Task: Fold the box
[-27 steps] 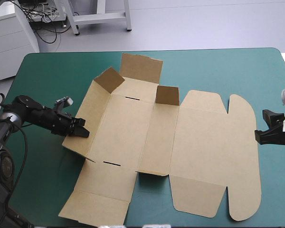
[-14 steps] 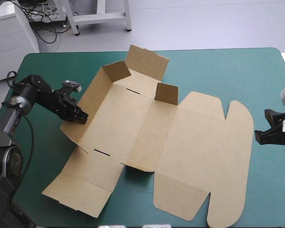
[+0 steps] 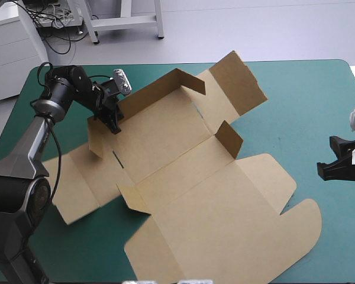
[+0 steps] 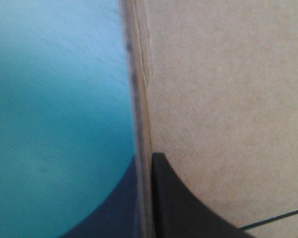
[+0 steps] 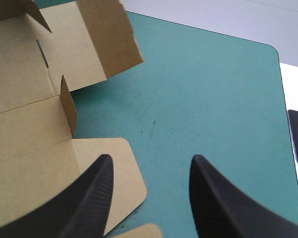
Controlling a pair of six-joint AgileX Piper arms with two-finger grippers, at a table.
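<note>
While the left jaws pinch its wall, the box (image 3: 183, 171) runs lengthwise from lower left to upper right; right jaws spread.

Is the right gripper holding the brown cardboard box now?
No, the right gripper's black fingers stand wide apart over the teal-green table cover, clear of the brown cardboard box.

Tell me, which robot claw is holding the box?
The left gripper: it is shut on a raised wall of the brown box. The right gripper stands open at the table's right edge, touching nothing.
</note>
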